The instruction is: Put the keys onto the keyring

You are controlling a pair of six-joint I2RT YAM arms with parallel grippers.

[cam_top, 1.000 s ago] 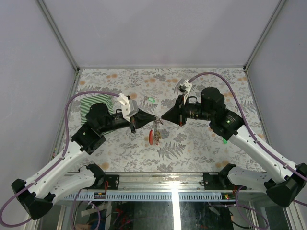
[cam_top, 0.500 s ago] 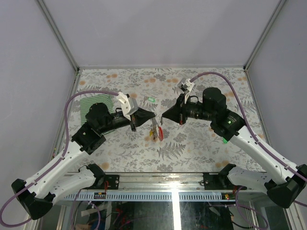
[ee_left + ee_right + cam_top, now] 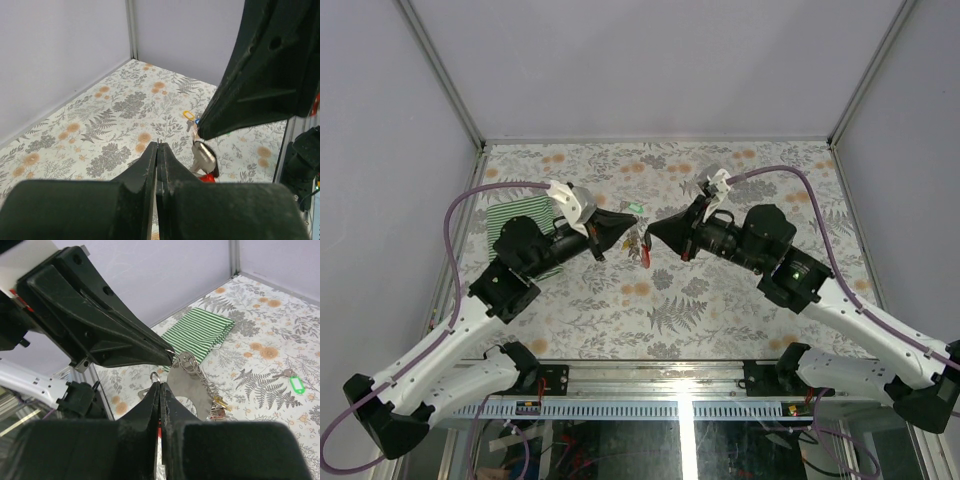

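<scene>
At table centre, black two-finger left gripper (image 3: 632, 224) and black right gripper (image 3: 653, 235) meet tip to tip, both with jaws pressed together. The keyring (image 3: 204, 155), a grey metal strip with a red oval loop, hangs at those tips, off the floral table cover (image 3: 720, 300). Which gripper pinches it is unclear. A green-tagged metal key (image 3: 296, 385) and a yellow-headed key (image 3: 188, 114) lie on the cover. A green striped cloth (image 3: 202, 331) lies by the left arm.

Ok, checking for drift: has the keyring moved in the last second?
Yes: the keyring has moved toward the far edge of the table, closer to the green-tagged key lying there.
</scene>
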